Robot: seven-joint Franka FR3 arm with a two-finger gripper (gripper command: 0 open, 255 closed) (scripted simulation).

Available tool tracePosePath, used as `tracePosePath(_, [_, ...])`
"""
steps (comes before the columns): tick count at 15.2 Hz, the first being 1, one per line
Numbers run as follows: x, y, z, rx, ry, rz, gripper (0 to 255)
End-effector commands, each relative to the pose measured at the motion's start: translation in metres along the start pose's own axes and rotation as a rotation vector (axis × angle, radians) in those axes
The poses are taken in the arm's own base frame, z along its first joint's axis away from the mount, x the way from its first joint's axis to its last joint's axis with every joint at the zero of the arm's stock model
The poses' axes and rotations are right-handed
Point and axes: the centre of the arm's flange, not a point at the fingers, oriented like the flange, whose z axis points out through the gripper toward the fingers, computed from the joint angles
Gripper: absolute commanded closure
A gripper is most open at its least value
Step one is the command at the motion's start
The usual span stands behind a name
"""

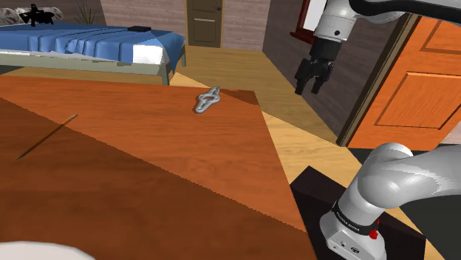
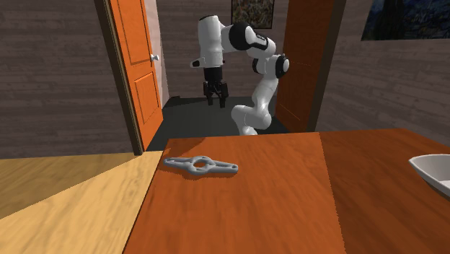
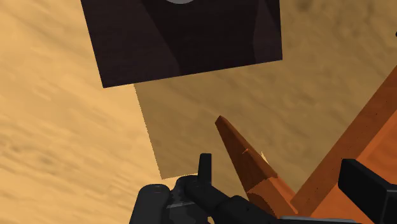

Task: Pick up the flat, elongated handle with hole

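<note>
The flat, elongated grey handle (image 1: 207, 100) with a round hole in its middle lies near the far corner of the brown wooden table (image 1: 148, 177). In the second exterior view the handle (image 2: 200, 166) rests close to the table's (image 2: 252, 213) far left corner. My black gripper (image 1: 310, 84) hangs open in the air, well off the table to the shoulder view's right of the handle, over the floor. It (image 2: 215, 97) points down beside the orange door, far behind the table. In the wrist view the fingers (image 3: 203, 167) stand apart with nothing between them.
An orange door (image 1: 414, 89) stands open close to the gripper. The dark stand (image 3: 184, 38) sits on the wood floor below the hand. A thin stick (image 1: 48, 137) lies on the table, a white bowl (image 2: 433, 173) at its edge. A blue bed (image 1: 89, 44) is beyond.
</note>
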Motion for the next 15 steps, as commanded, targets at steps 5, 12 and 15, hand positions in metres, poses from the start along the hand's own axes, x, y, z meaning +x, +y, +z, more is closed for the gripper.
tracePosePath(5, [0.018, -0.052, 0.008, -0.022, 0.007, 0.087, 0])
tracePosePath(12, [0.061, -0.138, 0.023, -0.06, 0.019, 0.239, 0])
tracePosePath(15, [0.083, -0.172, 0.031, -0.077, 0.024, 0.304, 0])
